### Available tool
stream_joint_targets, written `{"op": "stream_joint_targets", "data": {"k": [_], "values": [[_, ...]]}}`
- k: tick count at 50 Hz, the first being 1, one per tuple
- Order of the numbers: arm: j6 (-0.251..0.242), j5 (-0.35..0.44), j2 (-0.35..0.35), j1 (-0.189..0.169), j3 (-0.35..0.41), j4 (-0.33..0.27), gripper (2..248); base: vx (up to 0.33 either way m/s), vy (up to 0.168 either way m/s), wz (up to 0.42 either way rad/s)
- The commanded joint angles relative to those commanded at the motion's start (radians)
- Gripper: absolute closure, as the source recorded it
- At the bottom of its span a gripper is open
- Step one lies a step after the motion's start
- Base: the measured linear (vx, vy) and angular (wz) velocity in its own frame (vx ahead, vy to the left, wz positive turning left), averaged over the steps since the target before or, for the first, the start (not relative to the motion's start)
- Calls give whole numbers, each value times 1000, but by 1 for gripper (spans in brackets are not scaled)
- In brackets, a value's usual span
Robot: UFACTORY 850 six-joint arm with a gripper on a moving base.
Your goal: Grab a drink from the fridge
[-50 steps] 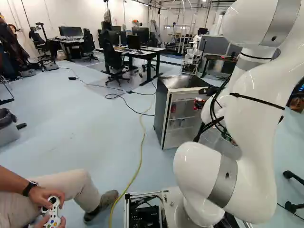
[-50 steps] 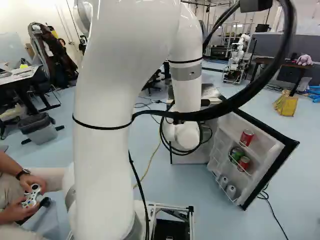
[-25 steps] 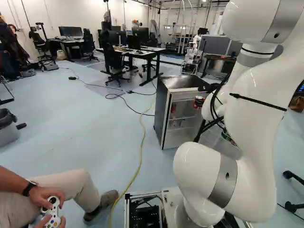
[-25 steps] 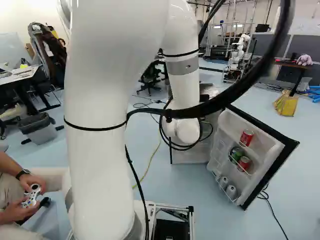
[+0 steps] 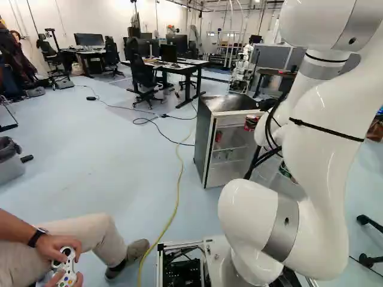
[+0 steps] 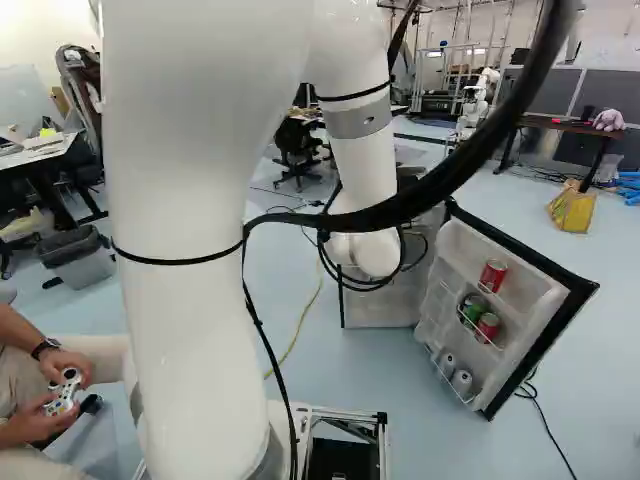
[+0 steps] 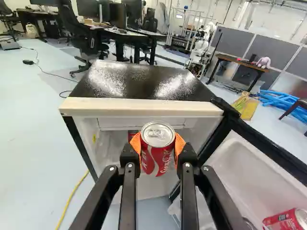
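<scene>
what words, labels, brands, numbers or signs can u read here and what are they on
Red can held in the gripper: white brand lettering on its side, not quoted here.
Another red can at the open fridge door: white print, too partly seen to quote.
Green can and silver cans in the door: too small to read.
No number or sign elsewhere is readable.
</scene>
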Motion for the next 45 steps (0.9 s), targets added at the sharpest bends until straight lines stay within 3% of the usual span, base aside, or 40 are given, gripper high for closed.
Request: {"op": "stream_joint_targets", "data": {"k": [45], "values": [[0, 0, 19, 46, -103, 0, 162, 0, 0, 0]]}}
